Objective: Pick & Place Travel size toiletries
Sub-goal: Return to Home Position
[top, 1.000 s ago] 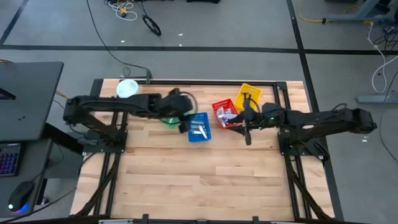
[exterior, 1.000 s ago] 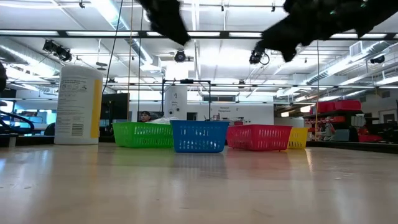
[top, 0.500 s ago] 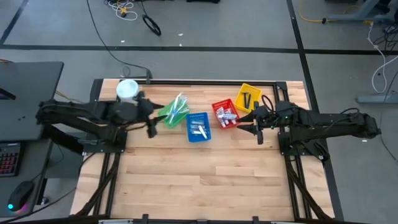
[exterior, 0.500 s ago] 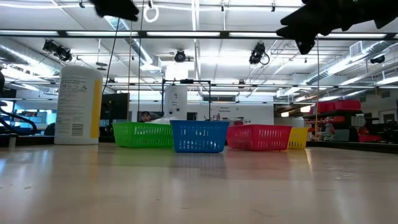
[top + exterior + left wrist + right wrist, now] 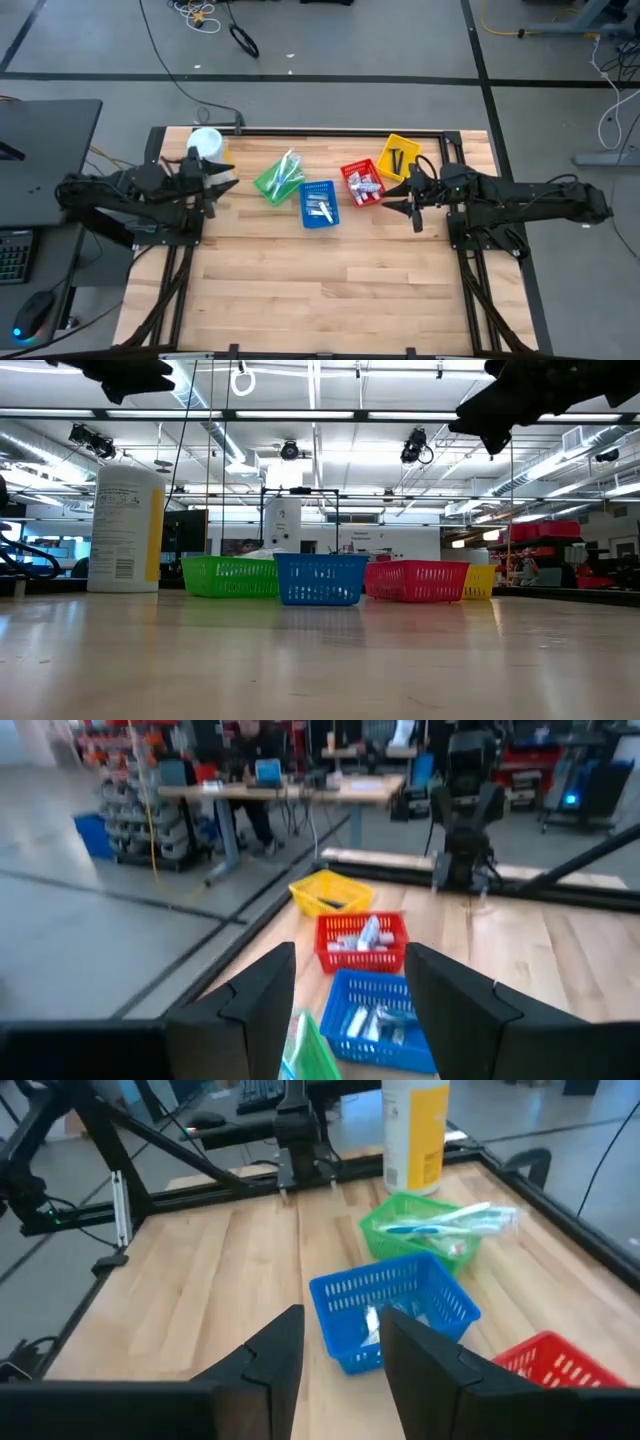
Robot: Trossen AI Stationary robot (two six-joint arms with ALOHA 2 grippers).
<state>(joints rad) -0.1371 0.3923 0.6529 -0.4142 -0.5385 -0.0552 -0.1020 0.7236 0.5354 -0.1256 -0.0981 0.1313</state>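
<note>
High view: on the pale wooden counter (image 5: pixel 320 290), slim white-blue toothbrushes (image 5: pixel 288 167) lie in the green mesh basket (image 5: pixel 266 188) at 11 o'clock. Small pale items (image 5: pixel 319 209) sit in the blue mesh basket (image 5: pixel 322 188) at 12, and white tubes (image 5: pixel 365 183) in the red mesh basket (image 5: pixel 350 171) at 1. Dark pieces (image 5: pixel 399 158) rest in the yellow mesh basket (image 5: pixel 389 172) near 2. The left hand (image 5: pixel 228 182) hovers at 10 o'clock, near the tall white canister (image 5: pixel 205 143). The right hand (image 5: pixel 400 192) hovers at 2, just beside the red basket.

Low view: both dark arms hang above the basket row.

Left wrist view: fingers spread apart, empty.

Right wrist view: fingers likewise parted, holding nothing.
</note>
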